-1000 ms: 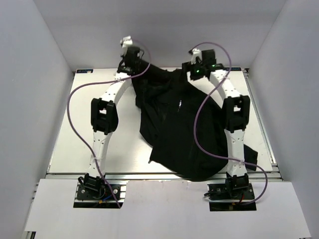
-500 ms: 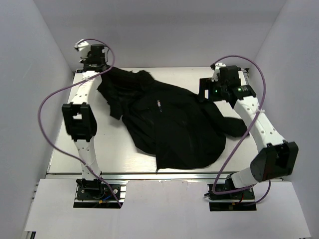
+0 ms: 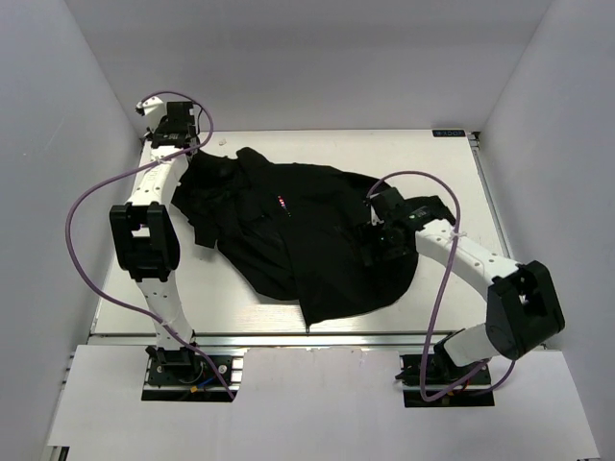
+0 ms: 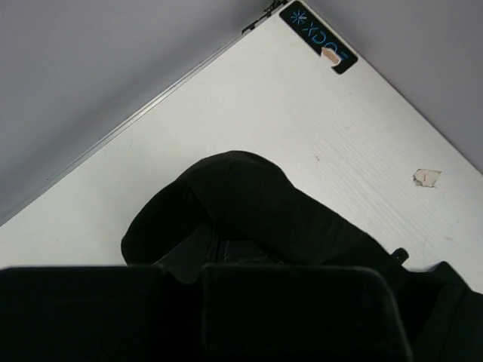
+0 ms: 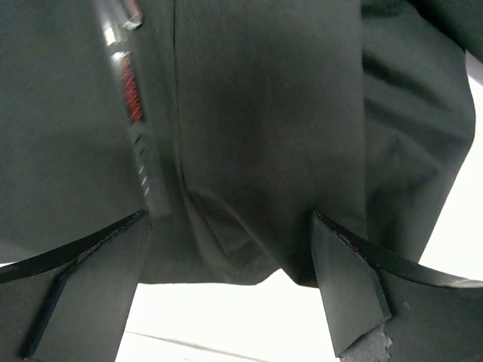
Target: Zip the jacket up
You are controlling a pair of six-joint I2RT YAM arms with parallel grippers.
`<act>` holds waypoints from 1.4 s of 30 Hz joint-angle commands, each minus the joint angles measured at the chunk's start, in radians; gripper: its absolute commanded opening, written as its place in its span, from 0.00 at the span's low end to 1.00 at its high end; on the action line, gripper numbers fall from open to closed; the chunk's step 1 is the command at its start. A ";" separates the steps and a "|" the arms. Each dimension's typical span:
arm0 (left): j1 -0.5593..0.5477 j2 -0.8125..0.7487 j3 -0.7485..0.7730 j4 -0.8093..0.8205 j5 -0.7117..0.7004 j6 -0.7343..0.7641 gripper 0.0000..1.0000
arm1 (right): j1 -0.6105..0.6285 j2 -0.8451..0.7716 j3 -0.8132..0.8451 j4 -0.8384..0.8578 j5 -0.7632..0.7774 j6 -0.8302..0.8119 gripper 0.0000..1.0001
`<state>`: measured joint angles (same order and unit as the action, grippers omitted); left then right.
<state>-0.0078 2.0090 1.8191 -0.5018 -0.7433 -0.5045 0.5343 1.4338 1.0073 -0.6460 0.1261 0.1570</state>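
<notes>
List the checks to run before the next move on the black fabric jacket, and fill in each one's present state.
1. Left gripper shut on a fold of the large black fabric jacket, near the far-left corner of the white table: ok.
2. Right gripper open, jaws wide apart with jacket fabric between them: ok.
3. Right gripper positioned over the jacket's front: ok.
4. Jacket spread flat: not ok, it lies bunched and folded.
5. Zipper slider located: cannot tell.
6. Zipper's two sides lined up: cannot tell.
</notes>
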 commanded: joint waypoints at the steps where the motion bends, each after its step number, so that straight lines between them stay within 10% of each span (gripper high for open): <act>1: 0.000 -0.023 -0.024 -0.003 0.012 -0.012 0.00 | 0.006 0.049 -0.032 0.147 0.086 0.026 0.89; 4: 0.002 -0.021 -0.030 -0.009 0.013 -0.023 0.00 | 0.004 0.124 -0.019 0.193 0.173 0.053 0.87; 7: 0.003 -0.021 -0.032 -0.009 0.021 -0.029 0.00 | 0.004 0.192 0.016 0.198 0.259 0.058 0.56; 8: 0.006 -0.019 -0.029 -0.009 0.022 -0.029 0.00 | 0.004 0.200 0.042 0.175 0.314 0.073 0.01; 18: 0.040 -0.012 -0.040 0.035 0.016 -0.006 0.00 | -0.086 0.114 0.398 0.009 0.359 -0.184 0.00; 25: 0.055 0.054 0.045 0.016 0.005 0.001 0.00 | -0.261 0.462 0.820 -0.001 0.290 -0.361 0.00; 34: 0.062 0.155 0.224 -0.052 0.028 0.000 0.00 | -0.283 0.694 1.016 0.266 0.515 -0.438 0.70; 38: 0.062 0.119 0.223 -0.122 0.161 0.015 0.98 | -0.278 0.549 0.894 0.171 0.388 -0.314 0.84; 42: 0.062 -0.089 0.019 -0.116 0.347 -0.011 0.98 | -0.263 0.232 0.470 0.203 0.137 -0.274 0.89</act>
<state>0.0498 2.1216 1.9404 -0.5808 -0.5625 -0.5003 0.2569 1.9038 1.6665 -0.4755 0.4351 -0.1753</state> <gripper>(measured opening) 0.978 0.891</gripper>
